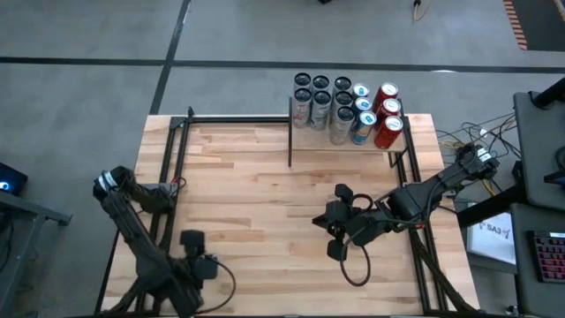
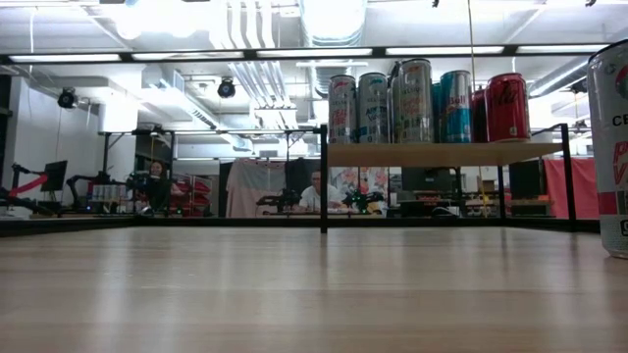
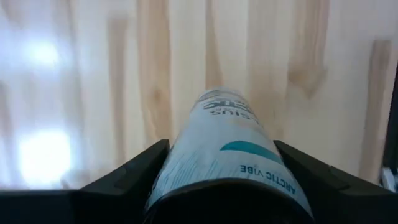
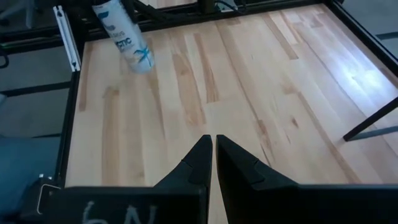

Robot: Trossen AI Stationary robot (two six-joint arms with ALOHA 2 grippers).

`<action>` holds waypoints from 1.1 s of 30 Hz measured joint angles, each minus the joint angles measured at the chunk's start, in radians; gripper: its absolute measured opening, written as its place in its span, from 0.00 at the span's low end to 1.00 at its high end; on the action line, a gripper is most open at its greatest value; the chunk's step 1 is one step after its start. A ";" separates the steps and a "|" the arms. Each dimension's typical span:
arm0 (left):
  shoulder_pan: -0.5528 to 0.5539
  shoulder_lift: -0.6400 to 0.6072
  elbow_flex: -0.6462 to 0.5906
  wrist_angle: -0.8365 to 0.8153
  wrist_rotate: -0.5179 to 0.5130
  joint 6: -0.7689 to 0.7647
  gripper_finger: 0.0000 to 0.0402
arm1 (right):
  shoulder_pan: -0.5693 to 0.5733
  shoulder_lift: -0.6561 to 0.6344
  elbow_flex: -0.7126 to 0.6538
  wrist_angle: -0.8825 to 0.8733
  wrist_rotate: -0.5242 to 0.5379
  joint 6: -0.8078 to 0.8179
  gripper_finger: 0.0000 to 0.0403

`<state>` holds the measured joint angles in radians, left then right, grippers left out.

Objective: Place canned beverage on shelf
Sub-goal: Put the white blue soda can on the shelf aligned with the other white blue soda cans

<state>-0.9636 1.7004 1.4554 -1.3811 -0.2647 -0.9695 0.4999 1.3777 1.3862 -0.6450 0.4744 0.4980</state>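
The left gripper (image 3: 224, 186) clamps a pale can (image 3: 230, 155) reading "ARCTIC VIBE" at the table's near-left corner, far from the shelf (image 2: 442, 154). The right gripper (image 4: 214, 152) hovers mid-table, fingers together.

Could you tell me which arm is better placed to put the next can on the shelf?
Right, probably, being nearer the shelf and free to take the can over: the left gripper is closed on a pale can, while the right gripper is shut on nothing over the table's bare planks.

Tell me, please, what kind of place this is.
Probably a robotics lab or workshop: exposed silver ceiling ducts, a grey concrete floor, more dark robot rigs on benches beyond the light plank-wood table, and seated people there.
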 joint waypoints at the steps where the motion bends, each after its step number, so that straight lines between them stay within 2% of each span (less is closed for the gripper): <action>1: 0.018 -0.001 0.014 0.000 -0.022 0.047 0.60 | 0.000 0.000 -0.001 0.000 0.001 0.000 0.03; 6: 0.111 -0.023 0.066 -0.006 -0.114 0.308 0.60 | 0.000 0.023 -0.002 0.023 0.019 -0.029 0.03; 17: 0.294 -0.141 0.104 0.056 -0.300 0.822 0.60 | 0.000 0.158 -0.002 0.221 0.031 -0.201 0.03; 19: 0.311 -0.170 0.104 0.082 -0.301 0.880 0.60 | 0.000 0.184 -0.002 0.260 0.089 -0.243 0.03; 24: 0.327 -0.232 0.104 0.137 -0.301 0.967 0.60 | 0.002 0.238 -0.002 0.329 0.323 -0.352 0.03; 29: 0.327 -0.263 0.104 0.175 -0.298 1.001 0.60 | -0.009 0.280 -0.002 0.425 0.360 -0.404 0.04; 33: 0.328 -0.259 0.104 0.193 -0.294 1.040 0.60 | -0.020 0.307 0.029 0.478 0.357 -0.404 0.10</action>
<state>-0.6354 1.4414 1.5593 -1.1876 -0.5583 0.0702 0.4804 1.6849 1.4155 -0.1673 0.8310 0.0940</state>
